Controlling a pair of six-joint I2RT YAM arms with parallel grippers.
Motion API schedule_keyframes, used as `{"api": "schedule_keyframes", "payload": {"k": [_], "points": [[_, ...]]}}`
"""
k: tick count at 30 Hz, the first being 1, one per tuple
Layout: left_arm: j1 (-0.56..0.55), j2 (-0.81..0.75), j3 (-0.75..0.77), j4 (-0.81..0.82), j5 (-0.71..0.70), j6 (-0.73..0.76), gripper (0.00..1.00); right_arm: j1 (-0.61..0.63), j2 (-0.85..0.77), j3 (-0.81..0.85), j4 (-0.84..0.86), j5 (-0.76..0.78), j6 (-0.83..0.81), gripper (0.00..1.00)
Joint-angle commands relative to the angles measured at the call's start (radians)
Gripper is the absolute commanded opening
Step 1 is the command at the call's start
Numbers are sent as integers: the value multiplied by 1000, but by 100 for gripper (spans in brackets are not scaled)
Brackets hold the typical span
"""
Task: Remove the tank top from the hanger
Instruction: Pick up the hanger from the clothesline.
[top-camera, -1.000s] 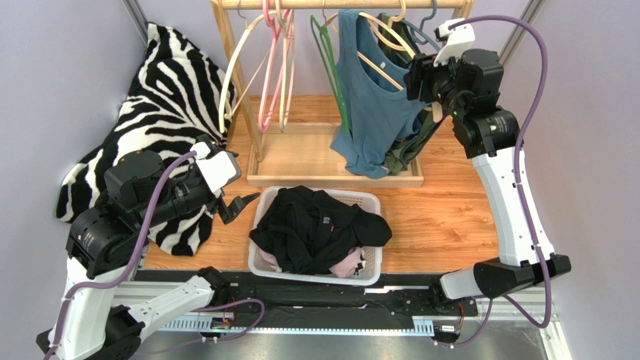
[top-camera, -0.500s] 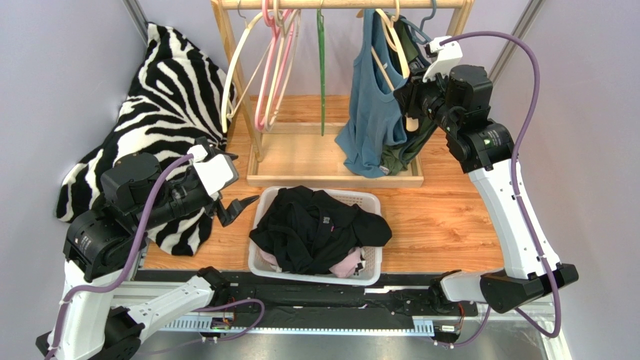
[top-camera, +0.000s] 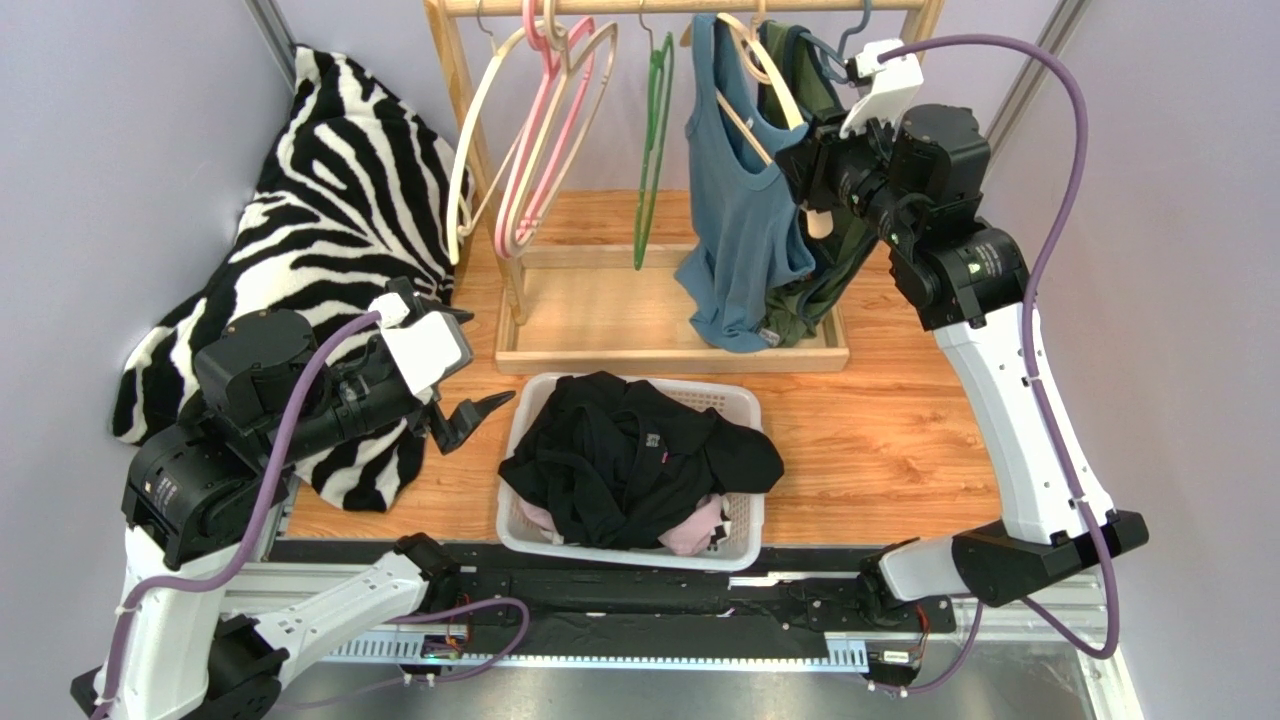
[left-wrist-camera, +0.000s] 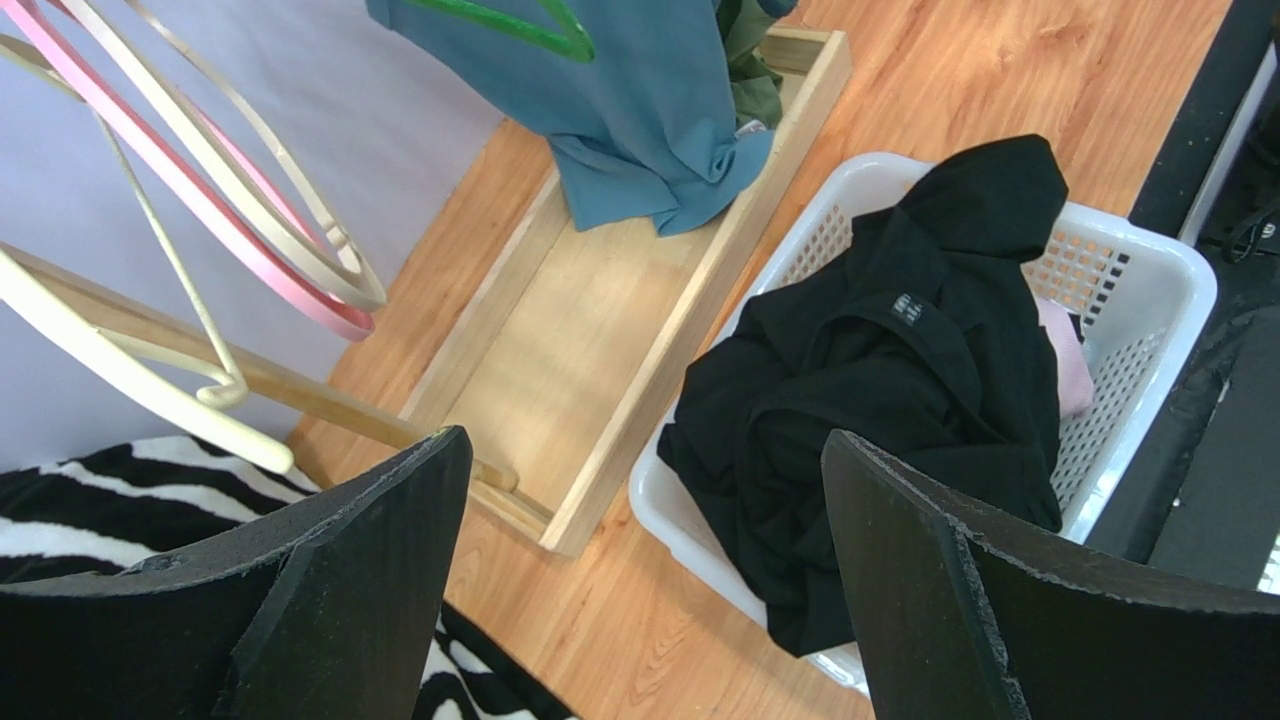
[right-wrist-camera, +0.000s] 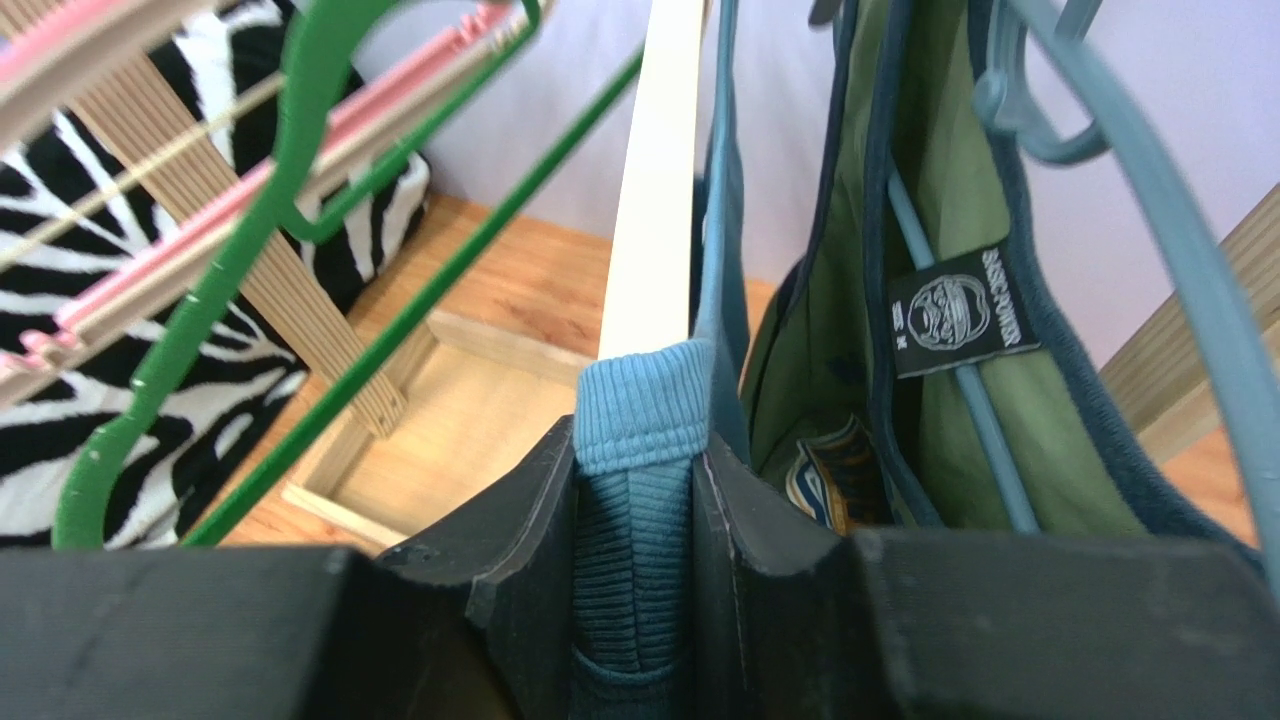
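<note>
The blue tank top (top-camera: 736, 203) hangs on a cream hanger (top-camera: 763, 63) on the wooden rack. My right gripper (top-camera: 800, 150) is up at the garment's shoulder, shut on its ribbed blue strap (right-wrist-camera: 643, 405). In the right wrist view the strap fills the gap between the fingers of that gripper (right-wrist-camera: 639, 503), and the hanger's white arm (right-wrist-camera: 657, 180) rises just beyond. My left gripper (top-camera: 469, 416) is held high at the left between the zebra cloth and the basket. Its jaws (left-wrist-camera: 639, 510) are wide open with nothing in them. The tank top's hem (left-wrist-camera: 631, 105) shows far ahead.
A white basket (top-camera: 747, 402) of black clothes sits at front centre. Zebra-print cloth (top-camera: 331, 195) covers the left side. The rack's wooden rail holds pink hangers (top-camera: 544, 135), a green hanger (top-camera: 654, 128) and an olive garment (top-camera: 824, 278) behind the tank top.
The right gripper has closed on the tank top's strap. The tank top and hanger have swung a little and the other hangers have shifted. The left arm has barely moved.
</note>
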Motion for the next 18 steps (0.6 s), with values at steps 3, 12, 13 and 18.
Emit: {"api": "schedule_keyframes", "payload": {"k": [3, 12, 13, 18], "points": [[4, -10, 2, 8, 1, 8, 96, -1, -47, 33, 326, -20, 32, 0], [5, -13, 6, 10, 4, 11, 96, -1, -60, 3, 179, -60, 12, 1], [4, -11, 8, 10, 4, 13, 96, -1, -32, 37, 74, -71, 11, 10], [5, -13, 7, 8, -1, 14, 96, 0, 127, 258, -135, -54, 25, 57]]}}
